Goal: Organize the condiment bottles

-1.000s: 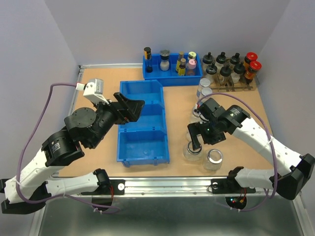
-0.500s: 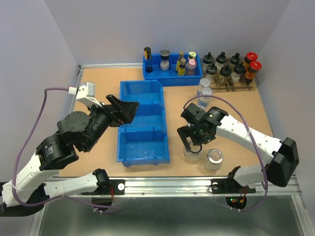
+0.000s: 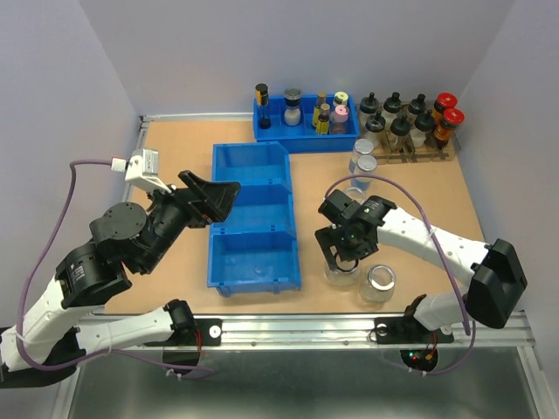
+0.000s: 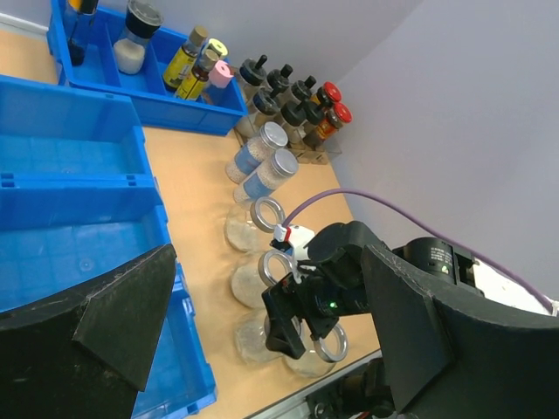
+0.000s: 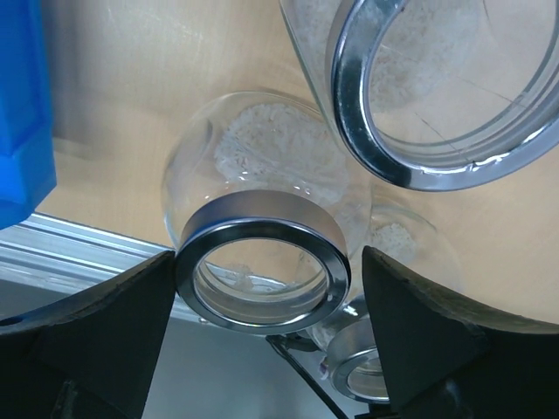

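Note:
Six clear glass jars with silvery rims stand right of the blue bins. Two have pale lids point(image 3: 361, 148) point(image 3: 366, 164). My right gripper point(image 3: 341, 255) is open and straddles the rim of the near-left jar point(image 3: 341, 276). In the right wrist view that rim point(image 5: 262, 275) sits between the fingers point(image 5: 96, 332), with a small gap on the right. A neighbouring jar point(image 3: 378, 282) stands just to the right. My left gripper point(image 3: 218, 195) is open and empty, above the left edge of the bins. The left wrist view shows two more open jars point(image 4: 265, 214) point(image 4: 278, 265).
A blue three-compartment bin point(image 3: 253, 253) lies mid-table. A smaller blue tray point(image 3: 301, 138) at the back holds small coloured spice bottles. A rack of black- and red-capped bottles point(image 3: 410, 118) stands at the back right. The table's front rail point(image 3: 297, 327) is close in front of the near jars.
My right gripper has swung left and come down over the near-left jar, its elbow folding in. My left arm has drawn back a little to the left.

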`<act>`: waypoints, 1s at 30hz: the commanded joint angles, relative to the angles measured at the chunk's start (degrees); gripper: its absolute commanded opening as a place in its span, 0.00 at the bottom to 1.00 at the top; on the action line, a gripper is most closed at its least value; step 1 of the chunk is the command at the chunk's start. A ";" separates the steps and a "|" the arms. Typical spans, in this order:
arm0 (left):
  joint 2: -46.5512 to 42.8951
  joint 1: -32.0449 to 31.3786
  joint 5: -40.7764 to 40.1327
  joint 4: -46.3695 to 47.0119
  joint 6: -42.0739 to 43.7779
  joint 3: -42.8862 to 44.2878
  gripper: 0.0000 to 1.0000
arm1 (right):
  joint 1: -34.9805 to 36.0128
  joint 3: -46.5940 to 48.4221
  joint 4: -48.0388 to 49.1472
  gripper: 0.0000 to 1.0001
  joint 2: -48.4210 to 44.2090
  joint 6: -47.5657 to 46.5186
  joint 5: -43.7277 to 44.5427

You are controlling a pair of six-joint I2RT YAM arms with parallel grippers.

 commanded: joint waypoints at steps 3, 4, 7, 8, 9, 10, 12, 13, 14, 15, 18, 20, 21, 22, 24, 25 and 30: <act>-0.51 0.06 -0.62 1.25 -0.43 -1.21 0.99 | 0.48 0.49 3.47 0.77 -1.63 0.43 -1.23; -0.51 0.06 -0.36 1.51 -0.43 -1.30 0.99 | 0.57 0.49 3.47 0.71 -1.72 0.43 -1.49; -0.60 0.06 -0.09 1.52 -0.51 -1.48 0.99 | 0.48 0.32 3.21 0.54 -2.07 0.51 -1.93; -0.78 -0.03 0.00 1.60 -0.60 -1.48 0.99 | 0.48 0.23 3.12 0.50 -2.33 0.60 -2.02; -0.95 0.06 0.00 1.52 -0.60 -1.48 0.99 | 0.57 0.32 2.68 0.42 -2.68 0.77 -2.20; -1.04 -0.03 0.00 1.52 -0.60 -1.57 0.99 | 0.48 0.49 2.42 0.36 -2.86 0.95 -2.20; -1.48 0.06 0.00 1.52 -0.95 -1.57 0.99 | 0.48 1.98 0.49 0.23 -3.56 1.13 -2.72; -1.65 -0.03 0.08 1.69 -0.95 -1.65 0.99 | 0.48 2.86 -0.21 0.09 -3.83 1.04 -3.68; -1.83 0.06 0.08 1.87 -1.04 -1.66 0.99 | 0.48 4.08 -1.53 0.02 -4.18 0.95 -4.13; -1.92 -0.03 0.08 2.04 -0.95 -1.66 0.99 | 0.48 5.40 -2.50 0.00 -4.88 0.78 -4.57; -2.71 0.06 -0.18 2.57 -0.60 -1.48 0.99 | 0.57 13.83 -7.15 0.00 -4.80 -1.24 -5.80; -2.89 0.06 -0.79 2.83 -0.43 -1.13 0.99 | 0.48 21.56 -10.66 0.01 -3.66 -3.61 -5.80; -3.15 0.06 -1.06 2.75 -0.34 -0.95 0.99 | 0.48 26.72 -11.72 0.00 -2.35 -4.40 -5.80; -3.32 0.06 -1.67 2.57 -0.43 -0.52 0.99 | 0.48 28.77 -12.52 0.00 -1.64 -5.63 -7.54; -3.76 0.06 -2.20 2.57 -0.16 -0.25 0.99 | 0.48 32.03 -13.32 0.00 -0.41 -7.30 -9.05; -4.11 0.06 -2.46 2.48 -0.08 -0.16 0.99 | 0.48 33.09 -13.32 0.00 0.82 -8.35 -9.40; -4.64 0.06 -5.19 0.46 -1.48 1.16 0.99 | 2.85 37.14 -10.95 0.01 6.01 -7.66 -10.81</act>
